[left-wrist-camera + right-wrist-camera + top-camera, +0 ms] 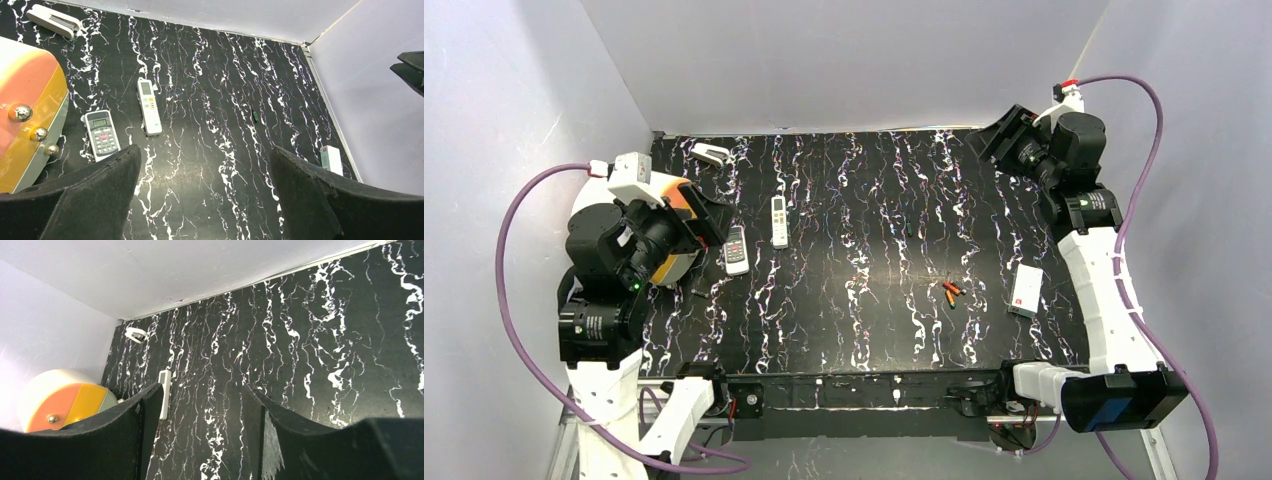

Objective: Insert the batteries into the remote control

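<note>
Orange-red batteries (pixel 951 291) loose at 4 o'clock from table (pixel 854 330) centre; white remote (pixel 779 221) at 10 o'clock. Left gripper (pixel 205 160), right gripper (pixel 202 395): spread, empty. Risk: rolling away under off-centre pinch.

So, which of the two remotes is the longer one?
The slim white remote, with a small screen at its far end; the grey remote beside it is shorter and wider.

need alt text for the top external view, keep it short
A few orange-red batteries lie right of centre on a black, white-veined table, well apart from a slim white remote and a grey remote at left. The left arm and right arm sit at the table's sides, touching none of them.
</note>
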Available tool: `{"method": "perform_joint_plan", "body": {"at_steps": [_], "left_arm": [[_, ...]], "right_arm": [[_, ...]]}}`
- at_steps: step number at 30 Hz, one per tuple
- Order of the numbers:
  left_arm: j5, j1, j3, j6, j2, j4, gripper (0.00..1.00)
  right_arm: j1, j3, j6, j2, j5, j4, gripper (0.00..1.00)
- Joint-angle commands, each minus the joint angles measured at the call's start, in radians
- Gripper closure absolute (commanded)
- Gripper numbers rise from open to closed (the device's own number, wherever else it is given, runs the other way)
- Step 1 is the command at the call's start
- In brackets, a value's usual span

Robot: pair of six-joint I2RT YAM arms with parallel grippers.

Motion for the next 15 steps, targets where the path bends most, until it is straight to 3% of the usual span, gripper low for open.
{"method": "perform_joint_plan", "body": {"at_steps": [1,8,12,15], "left_arm": [[0.022,0.007,-0.041,-0.008,0.024,0.068,0.02],[0.014,0.007,-0.081,-0.098,0.098,0.154,0.02],[0.183,0.004,-0.050,-0.116,0.243,0.221,0.01],[0.173,-0.040,-0.018,-0.141,0.349,0.236,0.02]], "right_arm": [[-0.005,-0.032,0.026,-0.016,-0.047,0.063,0.32],[-0.005,-0.040,0.017,0.025,0.014,-0.045,0.22],[-0.004,-0.138,0.005,0.029,0.001,0.046,0.21],[-0.004,-0.221,0.010,0.029,-0.047,0.125,0.19]]}}
